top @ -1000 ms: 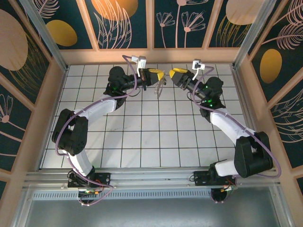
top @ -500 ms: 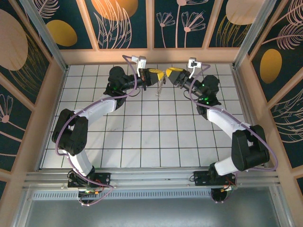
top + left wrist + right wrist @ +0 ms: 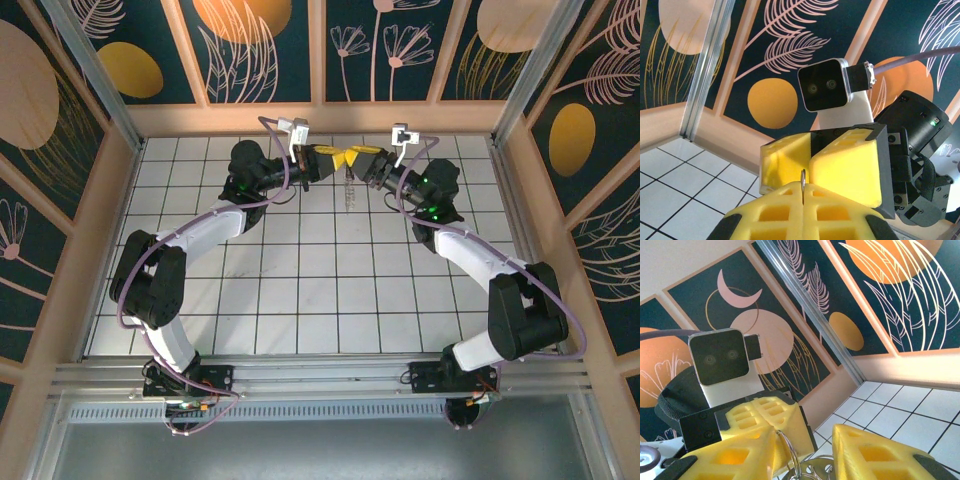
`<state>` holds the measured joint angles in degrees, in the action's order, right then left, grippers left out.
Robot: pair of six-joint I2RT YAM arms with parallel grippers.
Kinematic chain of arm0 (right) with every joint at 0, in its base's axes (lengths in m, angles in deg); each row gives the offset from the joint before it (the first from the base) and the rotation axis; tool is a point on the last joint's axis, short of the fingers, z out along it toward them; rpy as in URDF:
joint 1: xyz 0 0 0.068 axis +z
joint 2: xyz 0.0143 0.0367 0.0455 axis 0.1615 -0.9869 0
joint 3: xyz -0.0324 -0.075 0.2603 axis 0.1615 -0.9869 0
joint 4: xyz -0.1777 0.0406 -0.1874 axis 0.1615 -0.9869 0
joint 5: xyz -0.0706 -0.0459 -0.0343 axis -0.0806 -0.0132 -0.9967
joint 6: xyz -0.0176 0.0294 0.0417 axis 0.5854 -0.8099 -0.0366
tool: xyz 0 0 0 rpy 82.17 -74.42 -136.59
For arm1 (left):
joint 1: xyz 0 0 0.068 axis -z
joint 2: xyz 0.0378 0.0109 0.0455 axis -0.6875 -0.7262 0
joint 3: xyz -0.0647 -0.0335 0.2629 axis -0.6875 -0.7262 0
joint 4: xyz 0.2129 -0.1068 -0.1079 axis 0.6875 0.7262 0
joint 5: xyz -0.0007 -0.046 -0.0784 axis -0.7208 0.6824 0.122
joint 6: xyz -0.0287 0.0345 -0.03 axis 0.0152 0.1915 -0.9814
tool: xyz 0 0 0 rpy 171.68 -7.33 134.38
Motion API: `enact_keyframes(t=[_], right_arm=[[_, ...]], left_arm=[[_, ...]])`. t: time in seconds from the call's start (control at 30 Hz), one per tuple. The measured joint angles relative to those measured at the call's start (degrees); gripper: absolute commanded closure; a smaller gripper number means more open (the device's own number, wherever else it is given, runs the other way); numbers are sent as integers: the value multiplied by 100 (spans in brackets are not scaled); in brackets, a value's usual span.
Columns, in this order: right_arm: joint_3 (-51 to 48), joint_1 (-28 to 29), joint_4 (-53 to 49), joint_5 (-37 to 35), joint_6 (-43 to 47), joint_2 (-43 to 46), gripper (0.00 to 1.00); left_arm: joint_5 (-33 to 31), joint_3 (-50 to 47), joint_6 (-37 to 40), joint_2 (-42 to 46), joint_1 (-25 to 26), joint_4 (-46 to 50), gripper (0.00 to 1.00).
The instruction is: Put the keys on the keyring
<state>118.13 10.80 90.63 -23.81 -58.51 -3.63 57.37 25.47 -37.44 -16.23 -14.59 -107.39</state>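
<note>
My left gripper (image 3: 338, 160) is raised over the far middle of the table, shut on the thin metal ring of the keyring (image 3: 803, 180), which stands edge-on between its yellow pads. My right gripper (image 3: 354, 161) meets it nose to nose. In the right wrist view the ring (image 3: 790, 450) sits between the right gripper's (image 3: 805, 432) separated fingers, against the left finger (image 3: 747, 452) and apart from the other. Flat silvery pieces with holes, apparently the keys (image 3: 812, 469), hang just below the ring. A thin dangling part (image 3: 348, 190) hangs beneath both grippers.
The white tiled table (image 3: 320, 280) is walled by wooden rails and patterned panels; the back wall (image 3: 320, 118) lies close behind the grippers. Both arms arch inward from their bases at the near edge.
My right gripper has moved left until it meets the left gripper, and its fingers have narrowed around the ring. The dangling part has swung slightly right. The left arm has stayed put.
</note>
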Motion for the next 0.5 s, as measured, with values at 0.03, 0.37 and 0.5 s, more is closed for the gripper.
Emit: enact_keyframes(t=[0.03,0.37,0.5], right_arm=[[0,0,0,-2,13,2,66],[0,-37,-22,107,149,94,100],[2,-72,-142,170,258,120,100]], left_arm=[[0,0,0,0,0,0,100],[-68,0,-2,0,-11,11,100],[-74,0,24,0,0,59,85]])
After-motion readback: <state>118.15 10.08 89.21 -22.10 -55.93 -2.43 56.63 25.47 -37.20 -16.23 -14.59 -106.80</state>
